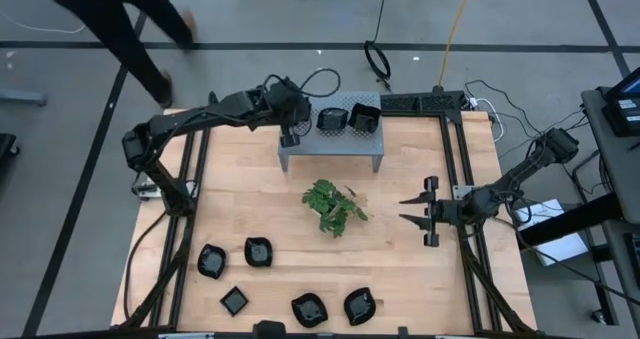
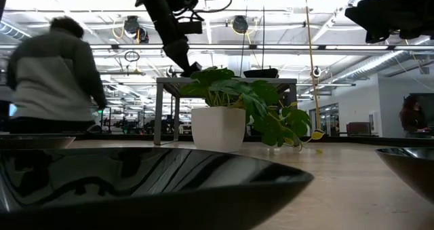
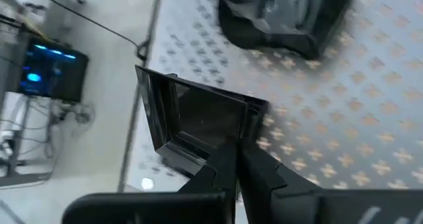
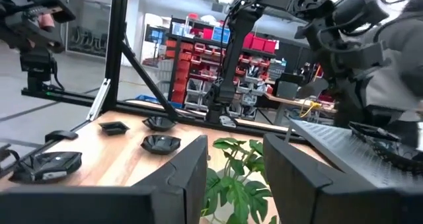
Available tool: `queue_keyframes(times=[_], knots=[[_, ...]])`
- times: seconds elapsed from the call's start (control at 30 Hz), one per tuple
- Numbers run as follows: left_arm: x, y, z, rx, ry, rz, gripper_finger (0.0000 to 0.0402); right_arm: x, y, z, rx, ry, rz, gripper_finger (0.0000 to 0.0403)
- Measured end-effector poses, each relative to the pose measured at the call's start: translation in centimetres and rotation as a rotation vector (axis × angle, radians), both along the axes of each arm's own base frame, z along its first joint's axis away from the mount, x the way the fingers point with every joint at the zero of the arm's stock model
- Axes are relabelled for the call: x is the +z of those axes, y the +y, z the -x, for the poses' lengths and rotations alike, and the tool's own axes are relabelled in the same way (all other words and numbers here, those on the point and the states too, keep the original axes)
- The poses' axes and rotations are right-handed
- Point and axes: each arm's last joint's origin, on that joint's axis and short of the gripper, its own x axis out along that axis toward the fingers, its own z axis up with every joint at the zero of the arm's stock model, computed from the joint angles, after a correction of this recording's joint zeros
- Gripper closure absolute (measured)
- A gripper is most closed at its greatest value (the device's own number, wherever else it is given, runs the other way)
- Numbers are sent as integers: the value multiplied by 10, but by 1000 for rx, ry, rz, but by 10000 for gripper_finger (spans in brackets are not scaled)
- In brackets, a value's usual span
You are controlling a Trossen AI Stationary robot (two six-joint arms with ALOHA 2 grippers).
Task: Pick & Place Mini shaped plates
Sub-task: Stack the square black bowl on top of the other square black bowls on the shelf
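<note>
Mini plates: left gripper is pinched shut on the rim of a square black plate, held just over the left end of the grey perforated stand at the table's far edge. Wrist view shows the plate tilted, fingers clamped on its near edge; can't tell if it touches the stand surface yet. Two more plates already sit on the stand, a roundish one and a squarish one, side by side at mid/right.

Left to move: five plates on the near part of the wooden table, i.e. one at the left, one beside it, a small square one, and two along the front edge.

Judged progress: approx. a third done, 2 placed, 3rd in hand, 5 waiting; more may lie out of view.

Green leafy plant sits mid-table between stand and the loose plates.

Right gripper waits at the table's right side, fingers spread, holding nothing, pointed toward the plant. A person walks past beyond the far left corner.
</note>
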Motion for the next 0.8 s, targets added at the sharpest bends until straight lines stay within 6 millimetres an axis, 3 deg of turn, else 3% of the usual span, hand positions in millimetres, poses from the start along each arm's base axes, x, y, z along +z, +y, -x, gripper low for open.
queue_keyframes(times=[0.33, 0.6, 0.8], knots=[[0, 1, 0, 30, 30, -51, 377, 0, 0, 0, 5, 0, -34, 268], [0, 1, 1, 26, 38, -50, 397, 0, 0, 0, 6, 2, -33, 268], [-1, 1, 2, 43, 54, -60, 371, -1, 0, 0, 6, 5, -31, 268]])
